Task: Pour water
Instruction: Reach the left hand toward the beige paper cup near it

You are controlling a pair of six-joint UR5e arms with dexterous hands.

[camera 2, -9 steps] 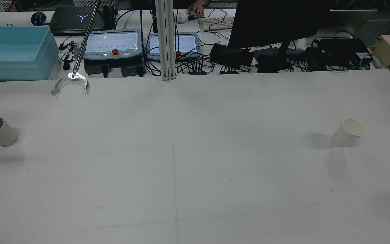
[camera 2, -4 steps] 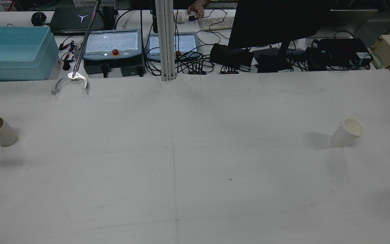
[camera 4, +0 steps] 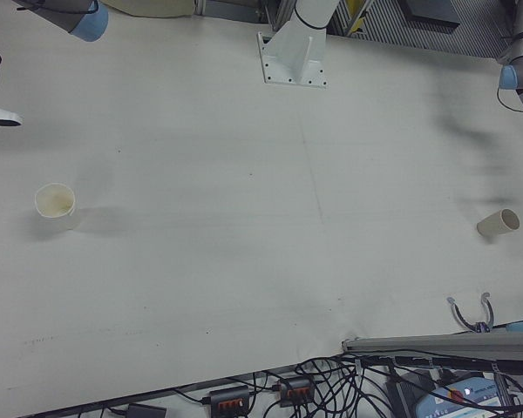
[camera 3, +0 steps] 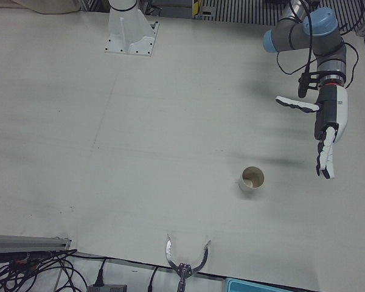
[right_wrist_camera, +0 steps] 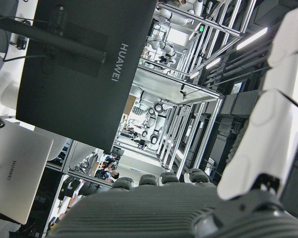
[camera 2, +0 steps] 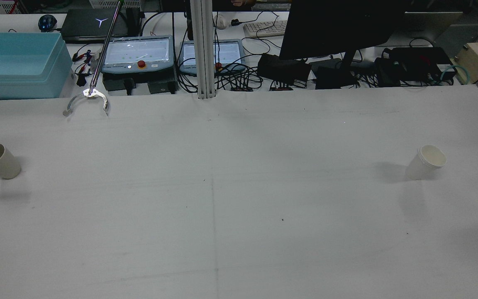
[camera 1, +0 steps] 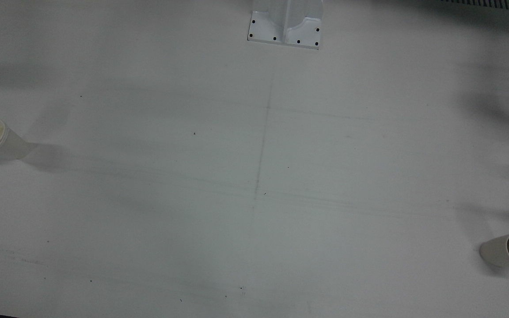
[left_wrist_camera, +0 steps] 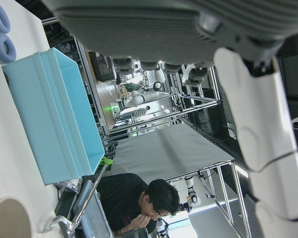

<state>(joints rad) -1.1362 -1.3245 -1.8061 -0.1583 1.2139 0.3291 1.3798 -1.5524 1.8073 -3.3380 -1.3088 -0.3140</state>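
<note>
The left hand (camera 3: 326, 125) is hanging above the table (camera 2: 239, 199) with its fingers (camera 3: 324, 159) stretched out and apart, holding nothing. The beige cup (camera 3: 252, 179) is standing upright on the cloth, well apart from that hand, lying toward the table's middle and slightly toward the operators' edge from the fingertips. In the left hand view only the cup's rim is peeking in at the lower corner, beside a turquoise bin (left_wrist_camera: 54, 119).

The right hand (camera 4: 0, 116) is barely showing at the edge of the right-front view, just one pale finger reaching in, so whether it is spread or curled cannot be told. The white cup (camera 4: 55, 205) is standing upright near it, below and slightly toward the table's middle from that finger, not touching it. The two cups are sitting far apart, at opposite ends of the table.
</note>
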